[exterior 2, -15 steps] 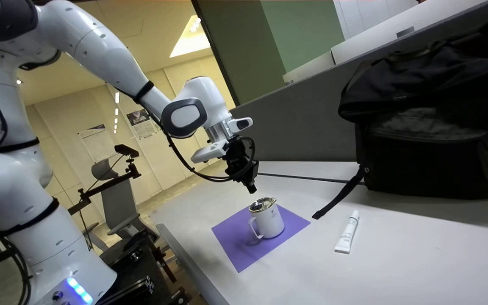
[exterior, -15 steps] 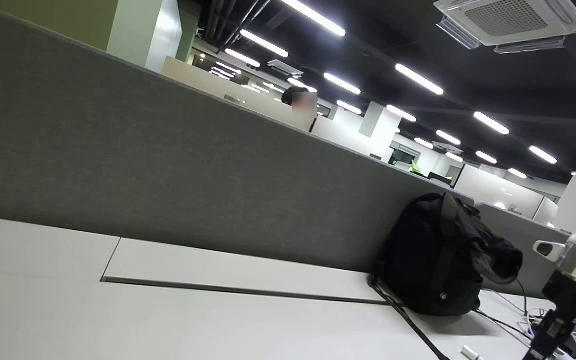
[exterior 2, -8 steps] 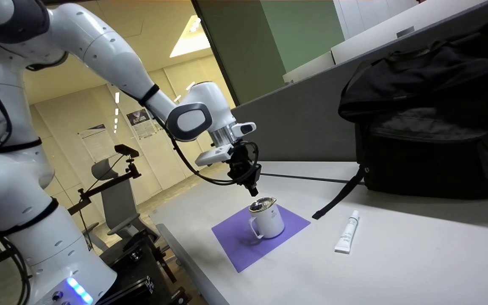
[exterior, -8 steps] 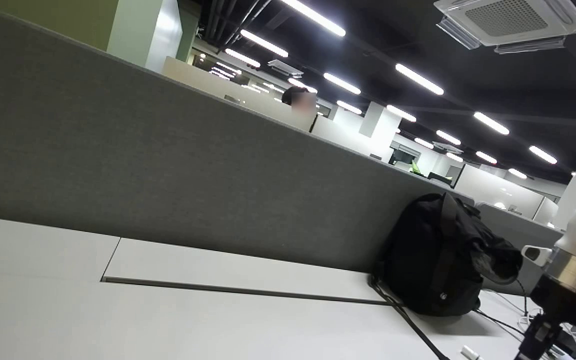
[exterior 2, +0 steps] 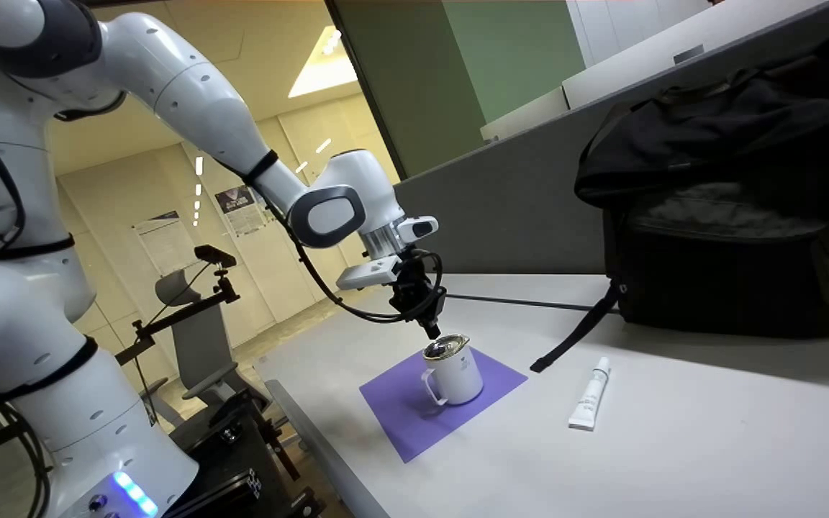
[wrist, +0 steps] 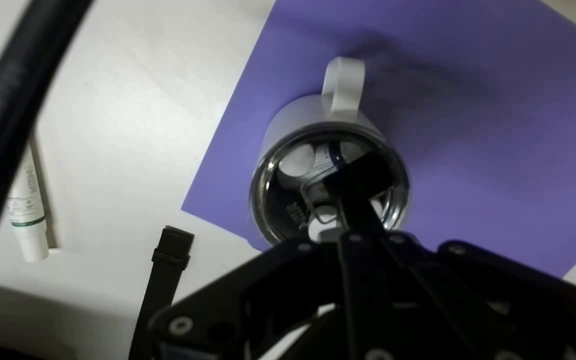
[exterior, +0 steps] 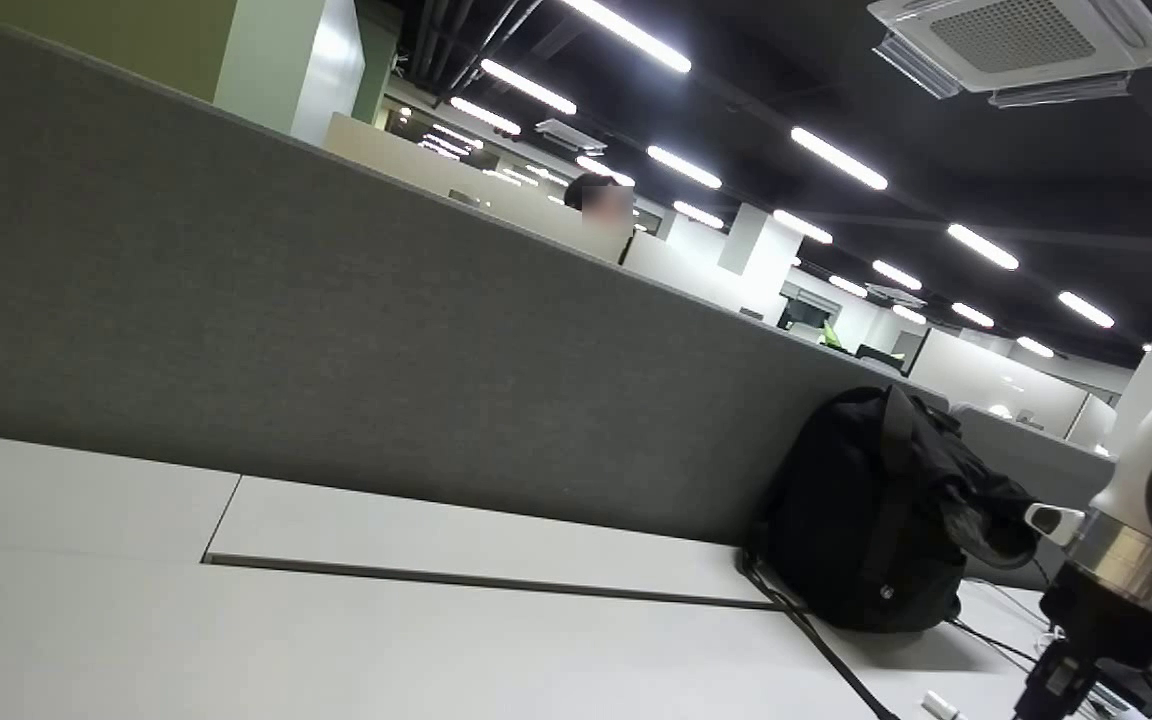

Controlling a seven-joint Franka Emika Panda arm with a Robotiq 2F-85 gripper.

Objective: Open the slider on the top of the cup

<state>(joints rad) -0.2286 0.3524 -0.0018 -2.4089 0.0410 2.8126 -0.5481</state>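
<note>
In an exterior view, the white cup is seen upright on a purple sheet, slightly below the centre of the frame. It is covered by a shiny lid, and its handle is directed toward the top of the wrist view. The fingers of the gripper are pressed together over the lid, right of the centre in that view; part of the lid is hidden by them, and whether it is touched cannot be told. In an exterior view, a white tube is laid right of the cup, and a black bag is seen at the upper right.
</note>
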